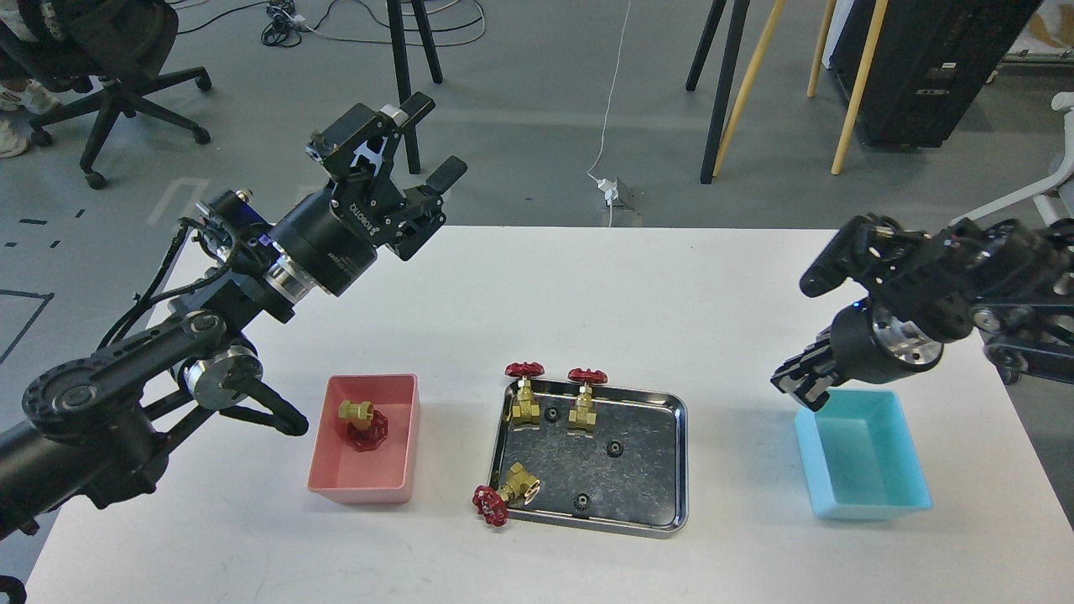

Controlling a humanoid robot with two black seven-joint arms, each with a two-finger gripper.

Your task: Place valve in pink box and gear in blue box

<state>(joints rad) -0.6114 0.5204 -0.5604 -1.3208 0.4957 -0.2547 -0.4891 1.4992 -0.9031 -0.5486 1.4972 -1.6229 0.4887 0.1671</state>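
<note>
Left gripper [417, 172] is hanging wide open and empty, up over the white table's [671, 285] back-left edge. Right gripper [804, 390] is hovering at the turquoise-blue plastic bin's [864, 503] near corner; it's clamped shut, can't tell if it's holding a gear. One brass red-handwheel valve [362, 422] is lying in the salmon-pink plastic bin [361, 491]. Risk imo: those tiny black gears [615, 447] in the steel tray [671, 512] are slipping hazards w/ fat fingers.

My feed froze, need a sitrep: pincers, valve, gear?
Left pincer open, empty, raised. Right pincer over blue box, closed, unclear if holding anything. One valve in pink box. Gears on tray; nothing obstructing.
</note>
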